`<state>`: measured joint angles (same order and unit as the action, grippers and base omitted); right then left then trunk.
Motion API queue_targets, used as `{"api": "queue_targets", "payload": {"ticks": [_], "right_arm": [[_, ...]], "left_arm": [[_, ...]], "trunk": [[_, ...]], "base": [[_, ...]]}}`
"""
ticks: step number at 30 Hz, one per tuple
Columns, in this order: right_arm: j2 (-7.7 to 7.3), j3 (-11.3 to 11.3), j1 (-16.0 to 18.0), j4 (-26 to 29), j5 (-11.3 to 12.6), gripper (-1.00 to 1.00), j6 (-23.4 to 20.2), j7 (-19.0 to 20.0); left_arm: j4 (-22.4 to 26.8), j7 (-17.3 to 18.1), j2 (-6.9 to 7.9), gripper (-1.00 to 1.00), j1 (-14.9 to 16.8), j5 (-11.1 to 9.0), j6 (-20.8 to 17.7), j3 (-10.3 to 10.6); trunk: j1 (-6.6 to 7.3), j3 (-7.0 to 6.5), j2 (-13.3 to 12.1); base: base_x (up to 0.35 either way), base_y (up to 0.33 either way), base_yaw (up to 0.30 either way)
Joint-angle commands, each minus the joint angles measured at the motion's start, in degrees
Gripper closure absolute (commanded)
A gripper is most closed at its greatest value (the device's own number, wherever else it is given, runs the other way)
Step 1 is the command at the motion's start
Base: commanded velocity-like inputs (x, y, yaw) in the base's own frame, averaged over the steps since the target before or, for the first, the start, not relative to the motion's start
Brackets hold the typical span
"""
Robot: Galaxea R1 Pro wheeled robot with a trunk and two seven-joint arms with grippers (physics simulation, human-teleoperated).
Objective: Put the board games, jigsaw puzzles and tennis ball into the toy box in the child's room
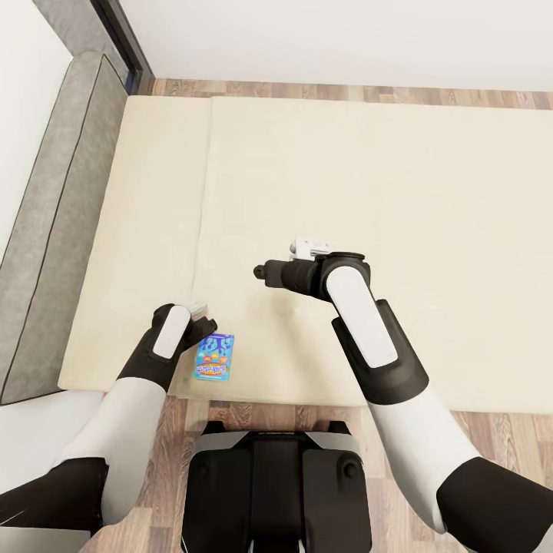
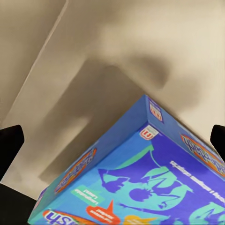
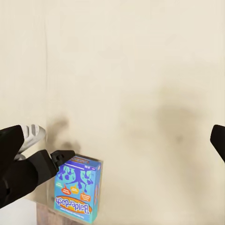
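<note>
Hovering over the blue game (image 1: 214,358) on the bed (image 1: 430,200), left gripper (image 1: 206,322) jaws apart, nothing held; right gripper (image 1: 263,271) also apart; boxing not begun here.

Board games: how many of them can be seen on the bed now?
1. The small blue board game lies near the bed's front edge, just beside the left claw. No other shows on the visible part.

Blue board game (image 2: 154,178) on bed (image 2: 117,42)
</note>
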<state>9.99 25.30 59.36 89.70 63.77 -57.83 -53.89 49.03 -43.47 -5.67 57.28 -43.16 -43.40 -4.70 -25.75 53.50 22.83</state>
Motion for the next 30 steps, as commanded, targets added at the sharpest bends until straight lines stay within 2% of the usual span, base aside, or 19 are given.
{"api": "queue_targets", "payload": {"ticks": [1,12,30], "right_arm": [[0.01,0.0,0.1,0.0,0.5,-1.0,-0.2,-0.6],[0.01,0.0,0.1,0.0,0.5,-1.0,-0.3,-0.6],[0.01,0.0,0.4,0.0,0.5,-1.0,-0.3,-0.6]], "left_arm": [[0.1,-0.6,-0.04,-1.0,0.0,-0.6,-0.3,-0.2],[0.0,-2.8,-0.18,-1.0,0.1,-0.7,-0.9,-0.2],[-0.3,-3.1,-0.47,-1.0,0.0,-0.4,-0.3,-0.2]], "trunk": [[-0.04,0.07,0.1],[-0.04,0.07,0.1],[-0.04,0.07,0.1]], "base": [[0.0,0.0,0.0],[0.0,0.0,0.0],[0.0,0.0,0.0]]}}
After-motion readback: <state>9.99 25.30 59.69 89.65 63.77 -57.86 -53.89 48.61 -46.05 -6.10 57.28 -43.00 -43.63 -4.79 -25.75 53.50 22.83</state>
